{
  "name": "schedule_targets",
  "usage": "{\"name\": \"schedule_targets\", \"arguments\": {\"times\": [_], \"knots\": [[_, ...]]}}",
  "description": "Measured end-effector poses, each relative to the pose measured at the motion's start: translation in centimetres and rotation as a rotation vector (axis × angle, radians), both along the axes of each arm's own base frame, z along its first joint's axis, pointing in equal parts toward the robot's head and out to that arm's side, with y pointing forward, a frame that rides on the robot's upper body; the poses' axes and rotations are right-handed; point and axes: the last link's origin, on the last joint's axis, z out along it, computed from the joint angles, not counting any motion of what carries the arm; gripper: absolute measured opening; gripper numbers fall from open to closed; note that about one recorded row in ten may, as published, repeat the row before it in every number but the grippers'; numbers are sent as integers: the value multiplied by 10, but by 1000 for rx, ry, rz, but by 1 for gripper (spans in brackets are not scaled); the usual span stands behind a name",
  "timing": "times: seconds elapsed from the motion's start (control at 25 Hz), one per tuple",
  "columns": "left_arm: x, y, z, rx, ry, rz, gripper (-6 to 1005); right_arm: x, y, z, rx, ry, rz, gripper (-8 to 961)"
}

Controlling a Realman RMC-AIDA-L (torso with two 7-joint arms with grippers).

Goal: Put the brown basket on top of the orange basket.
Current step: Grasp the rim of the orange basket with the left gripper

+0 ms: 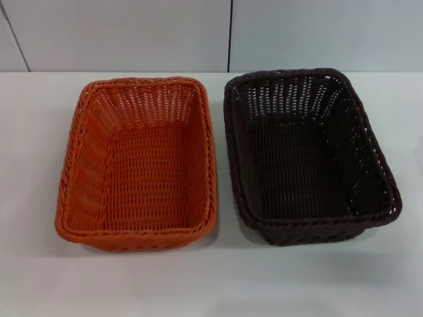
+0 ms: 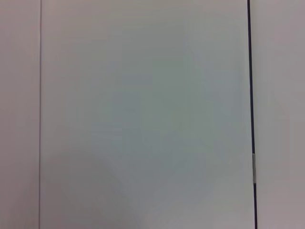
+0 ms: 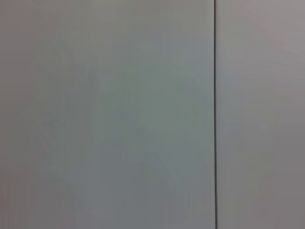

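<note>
You have no fingers to look at yet: neither the left gripper nor the right gripper shows in the head view, and each wrist view shows only a pale panelled wall (image 2: 143, 114) with a dark seam, so you cannot tell whether either set of fingers is apart or together. Both wrist cameras facing a wall suggests the arms are parked, pointed away from the work.

Moving out to the work itself, the brown basket (image 1: 307, 155) sits upright on the white surface (image 1: 211, 284), on the robot's right side. The orange basket (image 1: 139, 165) sits upright on the left side. They lie side by side with long sides roughly parallel, near each other with a narrow strip of surface between their rims, not touching as far as you can see. Both are empty and open upward.

That layout favours you. The brown one is on the right arm's side, so that arm looks the natural one to take it, probably by a rim. The flared sides and like size mean it should nest down into the orange one if you keep it level and squared to it.

Nothing of the task is done yet. Watch that a one-sided rim grip may let the basket tilt, and that a skewed lowering may catch rim on rim.
</note>
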Motion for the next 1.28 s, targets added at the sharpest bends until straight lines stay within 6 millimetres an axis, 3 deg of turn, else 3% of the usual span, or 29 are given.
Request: {"name": "schedule_targets", "arguments": {"times": [0.32, 0.64, 0.76, 0.92, 0.96, 1.12, 1.16, 1.2, 1.28], "knots": [[1, 3, 1, -5, 1, -9, 796, -2, 0, -2, -4, 4, 6, 750], [20, 41, -4, -241, -25, -37, 791, -3, 2, -1, -5, 7, 10, 751], [40, 58, 9, -318, -3, -41, 790, -5, 4, -2, -11, 7, 12, 751], [93, 84, 35, -514, 28, 13, 787, -5, 4, -3, -13, 8, 12, 751], [93, 84, 35, -514, 28, 13, 787, -5, 4, -3, -13, 8, 12, 751], [135, 86, 46, -639, 65, 64, 785, -4, 3, -4, -19, 6, 9, 750], [135, 86, 46, -639, 65, 64, 784, -4, 3, -5, -24, 6, 7, 750], [154, 82, 46, -720, 103, 78, 783, -4, 3, -6, -30, 7, 6, 750], [164, 81, 45, -775, 112, 86, 782, -4, 4, -7, -38, 7, 2, 750]]}}
